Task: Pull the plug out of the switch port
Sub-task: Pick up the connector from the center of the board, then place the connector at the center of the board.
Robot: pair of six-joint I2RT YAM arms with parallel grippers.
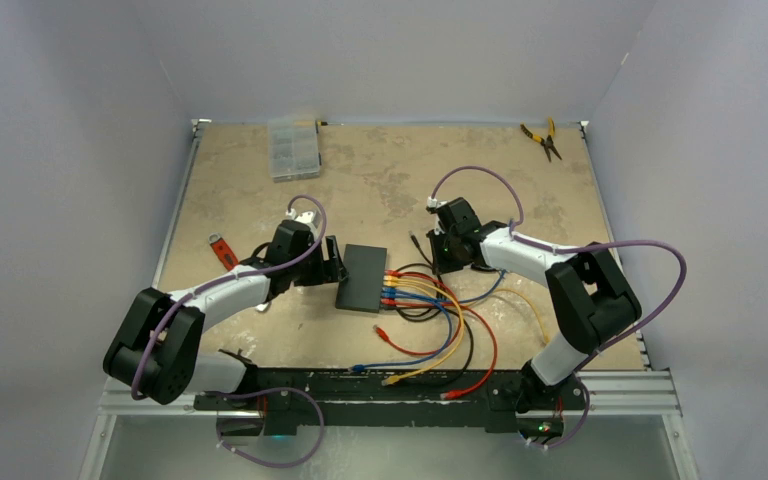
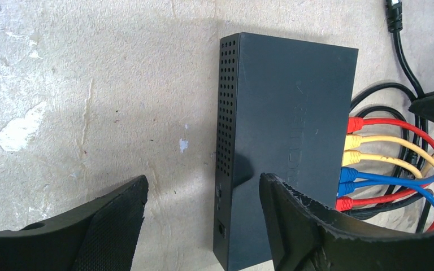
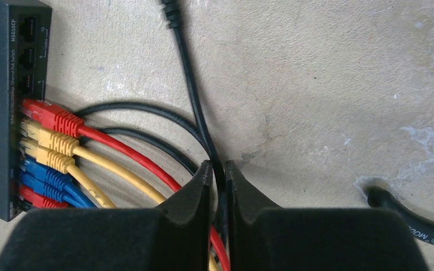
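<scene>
At mid-counter (image 1: 380, 190), a switch (image 1: 362, 277), lying flat, ports toward the right arm. In the ports, six plugs (image 3: 51, 141) in one row: red, yellow, yellow, blue, blue, red. Beside them, three ports free.

Holds the left tool (image 2: 203, 186) spread across the switch's perforated side, with one half over bare counter and the other over the switch's top. Touching it or not: cannot tell.

Pinches a black cable (image 3: 195, 113) with the right tool (image 3: 219, 169), pressed together on it, just beside the red and yellow cables and apart from the ports. At the far end of this cable, a black plug (image 3: 170, 14), loose on the counter, in no port, partly cut by the picture edge.

At the far edge of the counter, a clear box (image 1: 293, 147) and pliers (image 1: 542, 138). Left of the left arm, a small red thing (image 1: 222, 250).
</scene>
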